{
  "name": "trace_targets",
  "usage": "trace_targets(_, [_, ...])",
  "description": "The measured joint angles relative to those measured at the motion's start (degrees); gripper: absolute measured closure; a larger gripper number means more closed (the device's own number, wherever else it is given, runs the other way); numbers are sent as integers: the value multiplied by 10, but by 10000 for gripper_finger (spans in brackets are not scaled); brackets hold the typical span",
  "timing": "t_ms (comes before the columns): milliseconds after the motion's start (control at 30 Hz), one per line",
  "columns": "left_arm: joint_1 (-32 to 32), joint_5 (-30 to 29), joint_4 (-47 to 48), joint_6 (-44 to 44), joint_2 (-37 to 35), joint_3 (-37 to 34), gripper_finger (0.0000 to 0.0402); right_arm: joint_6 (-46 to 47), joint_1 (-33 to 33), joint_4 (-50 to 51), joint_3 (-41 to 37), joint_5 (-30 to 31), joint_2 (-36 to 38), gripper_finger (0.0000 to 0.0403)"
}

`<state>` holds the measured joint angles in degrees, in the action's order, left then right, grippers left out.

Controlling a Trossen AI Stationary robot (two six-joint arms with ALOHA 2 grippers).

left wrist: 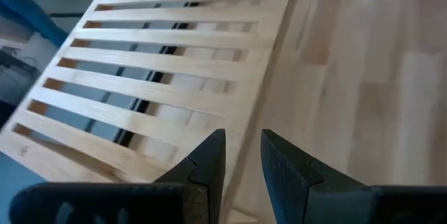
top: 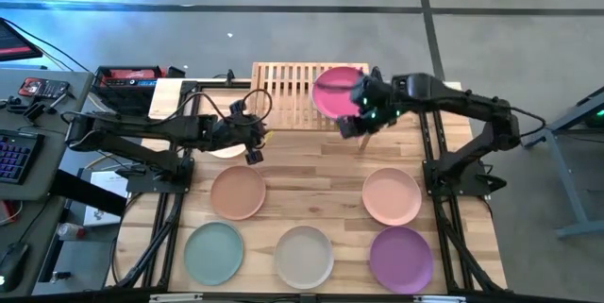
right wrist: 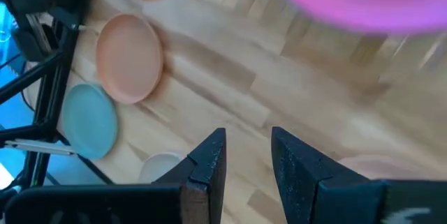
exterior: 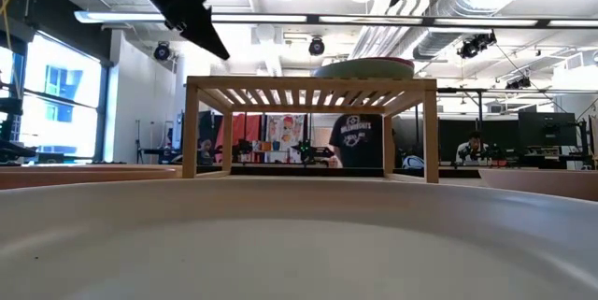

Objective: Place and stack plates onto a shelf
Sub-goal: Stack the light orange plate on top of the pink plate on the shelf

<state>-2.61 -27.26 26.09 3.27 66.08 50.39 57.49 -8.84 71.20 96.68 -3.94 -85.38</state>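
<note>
the shelf (top: 293,91) carries a small pile at its right end, the magenta plate (top: 338,92) on top with a greenish plate edge just showing under it in the low view. its left half is bare slats.

left to right: the left gripper (top: 253,139) hangs just off the shelf's front left corner, fingers (left wrist: 209,158) a little apart with nothing between them. beyond the fingertips lie the slats; a pale plate (top: 226,146) sits under the arm, mostly hidden. the arm reaches in above shelf height and slanting down from the left side.

the right gripper (top: 357,126) hovers off the shelf's front edge, just beside the magenta plate, fingers slightly parted and empty. ahead of its fingertips is bare tabletop (top: 311,180), with the tan plate (top: 238,193) and mint plate (top: 213,251) farther off. its arm bends in from the right, wrist tipped down.

by my reading the next step is fetching another plate. the peach plate (top: 392,195) lies nearest the right gripper. come down on its rim, pinch the lip firmly, lift level, and set it down centred on the pile so nothing slides.
</note>
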Motion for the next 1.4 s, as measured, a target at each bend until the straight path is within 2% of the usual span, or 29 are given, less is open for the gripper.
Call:
trace_targets(300, [26, 94, 23, -77, -23, 0, 321, 218, 175, -5, 0, 84, -18, 311])
trace_targets(533, [46, 145, 32, -126, -23, 0, 321, 369, 283, -8, 0, 83, -81, 311])
trace_targets(733, [58, 151, 32, -126, -23, 0, 321, 475, 348, -7, 0, 83, -146, 311])
trace_targets(1067, [58, 151, 32, -136, -23, 0, 321, 460, 383, 50, 0, 58, -242, 311])
trace_targets(1200, [58, 151, 33, -137, -23, 0, 321, 439, 382, 90, 0, 55, -254, 311])
trace_targets(1400, [58, 151, 33, -137, -23, 0, 321, 385, 364, 169, 0, 82, -256, 311])
